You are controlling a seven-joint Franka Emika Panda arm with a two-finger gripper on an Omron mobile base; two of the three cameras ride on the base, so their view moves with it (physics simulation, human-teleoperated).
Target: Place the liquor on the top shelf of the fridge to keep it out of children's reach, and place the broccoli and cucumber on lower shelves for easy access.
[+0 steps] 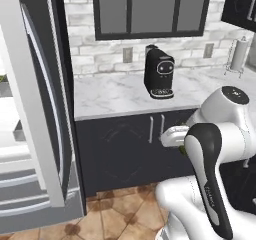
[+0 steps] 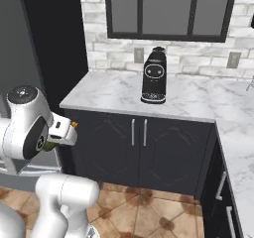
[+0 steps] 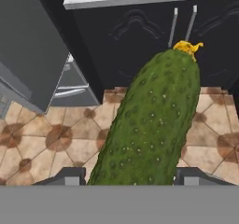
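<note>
We lose the cucumber's (image 3: 149, 125) lower end at the hand view's bottom edge. In the left base view, the fridge (image 1: 35, 134) runs off the left edge.

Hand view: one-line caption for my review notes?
Gripper holds the cucumber over the tiled floor, facing dark cabinet doors.

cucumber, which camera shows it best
The hand view: the cucumber stands large between the gripper fingertips, yellow tip up. The base views give just a green sliver at the hand, mostly hidden by the arm.
</note>
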